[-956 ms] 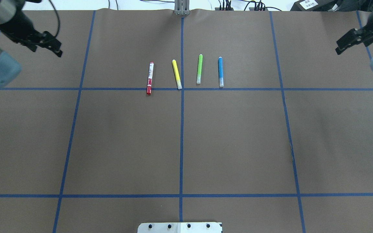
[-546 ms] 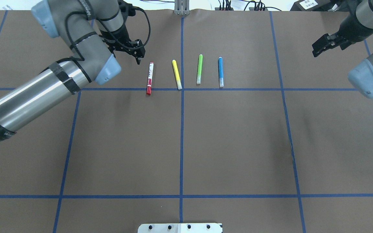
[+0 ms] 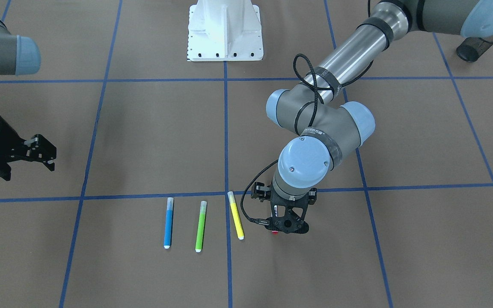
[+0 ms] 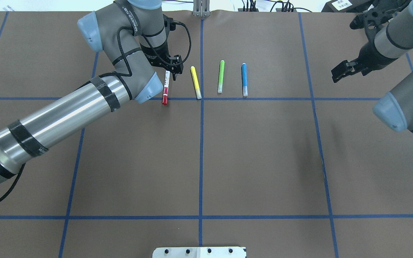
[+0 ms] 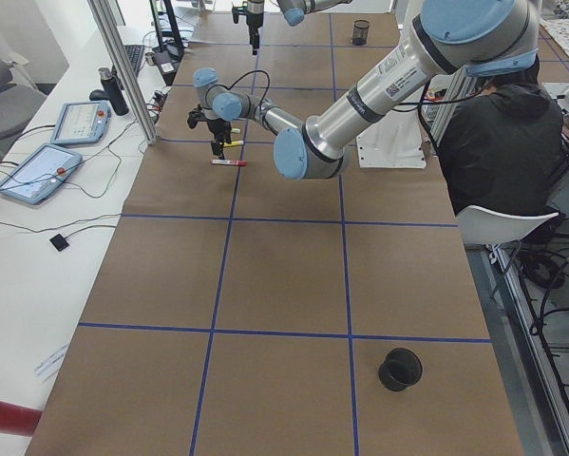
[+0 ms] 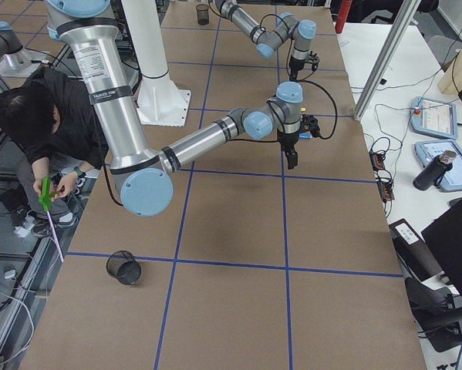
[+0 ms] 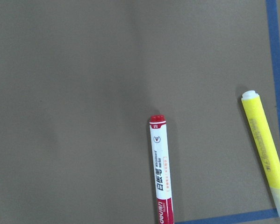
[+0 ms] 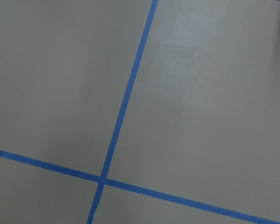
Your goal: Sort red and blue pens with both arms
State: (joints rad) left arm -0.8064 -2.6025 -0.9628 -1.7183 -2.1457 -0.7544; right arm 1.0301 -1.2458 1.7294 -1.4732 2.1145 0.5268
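The red pen (image 4: 165,87), white-barrelled with a red cap, lies leftmost in a row on the brown table. My left gripper (image 4: 173,68) hangs open just above its far end and points down. In the front view the wrist hides most of the pen, and only a red end shows below the gripper (image 3: 287,226). The left wrist view shows the red pen (image 7: 161,177) lying free. The blue pen (image 4: 244,79) lies rightmost in the row. My right gripper (image 4: 336,76) is open in the air, well to the right of it and holding nothing.
A yellow marker (image 4: 195,81) and a green marker (image 4: 221,76) lie between the two pens. A black mesh cup (image 5: 400,369) stands at the table's left end and another (image 6: 123,267) at the right end. A person (image 5: 502,142) sits behind the robot base (image 3: 224,30).
My left arm has swung in from the far left until its gripper is over the red pen's far end. The right gripper has moved inward and nearer, toward the row. The pens have not moved.
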